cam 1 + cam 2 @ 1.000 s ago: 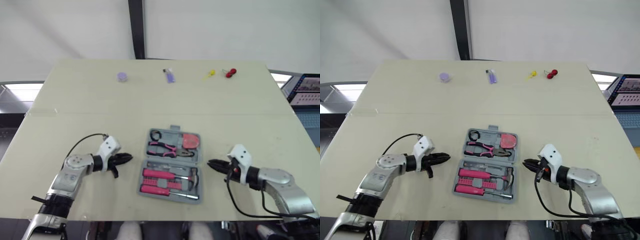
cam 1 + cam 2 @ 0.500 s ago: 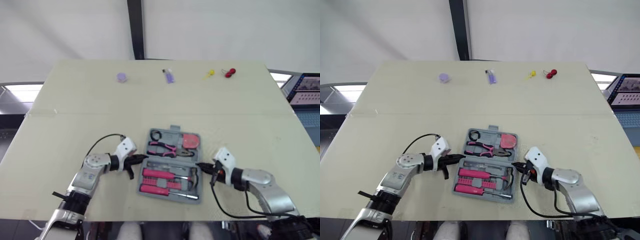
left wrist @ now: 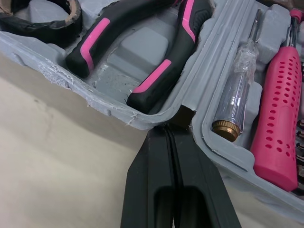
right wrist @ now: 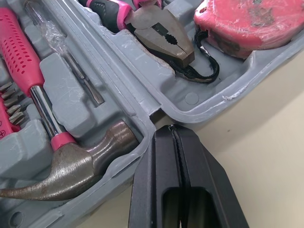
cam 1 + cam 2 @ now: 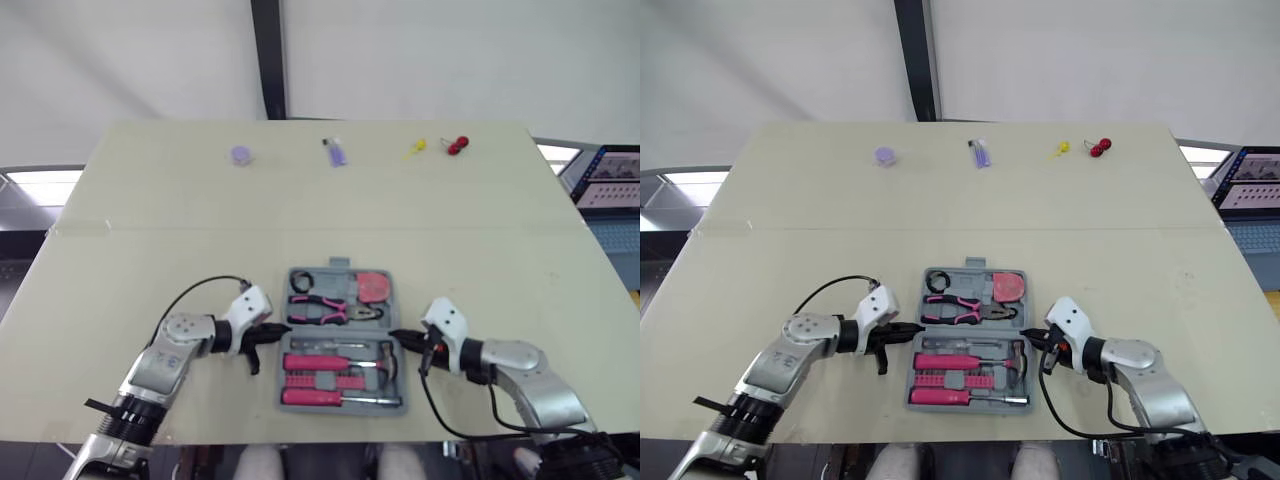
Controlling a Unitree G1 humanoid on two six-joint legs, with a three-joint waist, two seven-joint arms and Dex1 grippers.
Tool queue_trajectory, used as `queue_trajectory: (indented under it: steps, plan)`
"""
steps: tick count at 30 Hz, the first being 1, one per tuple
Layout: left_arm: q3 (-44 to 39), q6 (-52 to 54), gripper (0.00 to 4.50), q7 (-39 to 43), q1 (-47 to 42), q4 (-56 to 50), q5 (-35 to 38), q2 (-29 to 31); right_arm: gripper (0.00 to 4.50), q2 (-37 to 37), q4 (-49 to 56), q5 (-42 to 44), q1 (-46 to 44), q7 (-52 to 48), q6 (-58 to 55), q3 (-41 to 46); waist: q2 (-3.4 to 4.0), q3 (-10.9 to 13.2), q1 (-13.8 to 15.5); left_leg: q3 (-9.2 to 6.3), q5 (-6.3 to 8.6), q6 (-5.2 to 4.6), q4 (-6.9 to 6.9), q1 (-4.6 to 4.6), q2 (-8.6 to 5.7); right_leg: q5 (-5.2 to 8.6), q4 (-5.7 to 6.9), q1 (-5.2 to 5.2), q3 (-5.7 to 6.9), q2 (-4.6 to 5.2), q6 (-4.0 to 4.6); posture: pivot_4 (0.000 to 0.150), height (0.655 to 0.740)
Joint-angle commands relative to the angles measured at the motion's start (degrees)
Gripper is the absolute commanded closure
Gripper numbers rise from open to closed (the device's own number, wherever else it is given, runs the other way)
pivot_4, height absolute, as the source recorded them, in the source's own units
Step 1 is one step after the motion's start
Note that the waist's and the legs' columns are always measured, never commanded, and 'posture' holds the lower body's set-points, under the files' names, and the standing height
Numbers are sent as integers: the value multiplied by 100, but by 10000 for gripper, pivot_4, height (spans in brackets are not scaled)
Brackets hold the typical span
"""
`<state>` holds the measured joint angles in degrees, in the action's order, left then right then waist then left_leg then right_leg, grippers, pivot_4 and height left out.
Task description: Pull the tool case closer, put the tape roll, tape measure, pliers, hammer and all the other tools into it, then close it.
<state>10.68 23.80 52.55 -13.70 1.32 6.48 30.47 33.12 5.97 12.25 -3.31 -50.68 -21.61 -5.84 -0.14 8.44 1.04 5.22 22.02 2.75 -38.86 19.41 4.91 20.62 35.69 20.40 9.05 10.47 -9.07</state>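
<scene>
The grey tool case (image 5: 340, 331) lies open near the table's front edge. In its far half are a black tape roll (image 3: 42, 19), pink-handled pliers (image 3: 156, 52) and a red tape measure (image 4: 247, 19). Its near half holds a hammer (image 4: 71, 171), a clear tester screwdriver (image 3: 235, 109) and a pink screwdriver (image 3: 278, 118). My left gripper (image 5: 283, 331) is shut, its tip touching the case's left side at the hinge. On the right side, my right gripper (image 5: 393, 337) is shut against the hinge end.
Along the table's far edge sit a purple round object (image 5: 241, 154), a small purple item (image 5: 338, 152), a yellow piece (image 5: 415, 149) and a red piece (image 5: 458, 145). A screen (image 5: 605, 175) stands off the table's right side.
Both grippers have closed in from the sides onto the case's hinge ends. The case has turned square to the table and slid slightly nearer.
</scene>
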Motion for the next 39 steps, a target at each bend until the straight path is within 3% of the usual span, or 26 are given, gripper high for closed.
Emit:
queue_trajectory:
  steps: [1,39]
  plan:
    - [303,122,44692,209,198,-251,72,7,44431,-11,374,189,115,-236,-76,-214,0,0,0,0,0,0,0,0,0,0,0,0,0,0,0,1500,7400]
    - [410,745,44692,511,575,-833,293,372,44431,56,654,178,425,-280,-251,-304,0,0,16,2,0,0,12,-6,0,0,-3,0,-3,0,0,1500,7400]
